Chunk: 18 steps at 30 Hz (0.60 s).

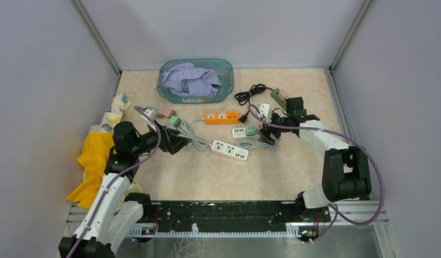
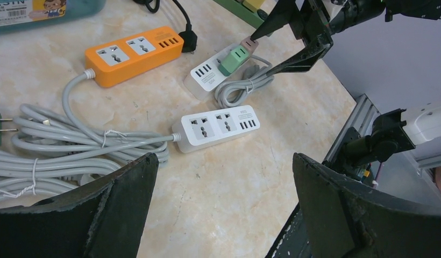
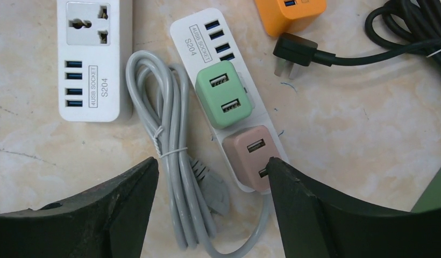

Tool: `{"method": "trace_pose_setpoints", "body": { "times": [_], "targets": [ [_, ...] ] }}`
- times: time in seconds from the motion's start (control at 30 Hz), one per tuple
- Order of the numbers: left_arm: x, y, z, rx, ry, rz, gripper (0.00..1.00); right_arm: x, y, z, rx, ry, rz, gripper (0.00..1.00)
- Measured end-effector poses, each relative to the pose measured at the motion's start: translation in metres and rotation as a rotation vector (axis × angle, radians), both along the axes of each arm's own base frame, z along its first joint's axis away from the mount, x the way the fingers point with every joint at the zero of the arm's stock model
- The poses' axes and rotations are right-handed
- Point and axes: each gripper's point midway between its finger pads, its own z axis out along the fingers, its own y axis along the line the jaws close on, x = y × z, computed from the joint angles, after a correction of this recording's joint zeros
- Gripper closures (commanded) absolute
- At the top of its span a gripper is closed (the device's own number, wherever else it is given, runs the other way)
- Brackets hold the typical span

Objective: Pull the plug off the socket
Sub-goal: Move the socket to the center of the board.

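From above, the table (image 1: 207, 177) is walled on three sides. Its near half is mostly bare stone, and most things crowd the far half. I count four power strips: the orange strip (image 1: 221, 117), the spare white strip (image 1: 229, 150), the loaded white strip (image 1: 241, 131) and a green strip (image 1: 276, 97) beyond the right gripper. The left gripper (image 1: 178, 141) sits over the grey cable bundle (image 1: 194, 137). The right gripper (image 1: 268, 134) is at the loaded strip's end.

In the left wrist view, the left gripper (image 2: 223, 161) gapes wide with nothing between its fingers and open tabletop under it. The spare white strip (image 2: 221, 127) lies just beyond.

In the right wrist view, two plugs stand in the loaded white strip (image 3: 207, 37): the green plug (image 3: 223, 94) and, close to it, the pink plug (image 3: 250, 156). The right gripper (image 3: 210, 166) is spread wide and grips nothing. One fingertip (image 3: 272, 164) is at the pink plug's edge. A tied grey cord (image 3: 175, 161) lies tight along the strip's left side, and one black plug (image 3: 296, 52) lies near its right.
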Motion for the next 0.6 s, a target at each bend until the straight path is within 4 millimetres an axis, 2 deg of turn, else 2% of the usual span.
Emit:
{"method": "trace_pose_setpoints", "body": {
  "times": [0.23, 0.43, 0.6],
  "targets": [
    [0.001, 0.002, 0.0, 0.009, -0.01, 0.008, 0.0, -0.001, 0.002, 0.003, -0.002, -0.003, 0.003, 0.23],
    [0.001, 0.003, 0.0, 0.009, -0.011, 0.013, 0.0, -0.019, 0.0, 0.021, 0.09, 0.045, 0.009, 0.22],
    [0.001, 0.003, 0.001, 0.009, -0.012, 0.013, 0.0, -0.021, -0.002, 0.034, 0.125, 0.028, 0.009, 0.22]
  ]
}}
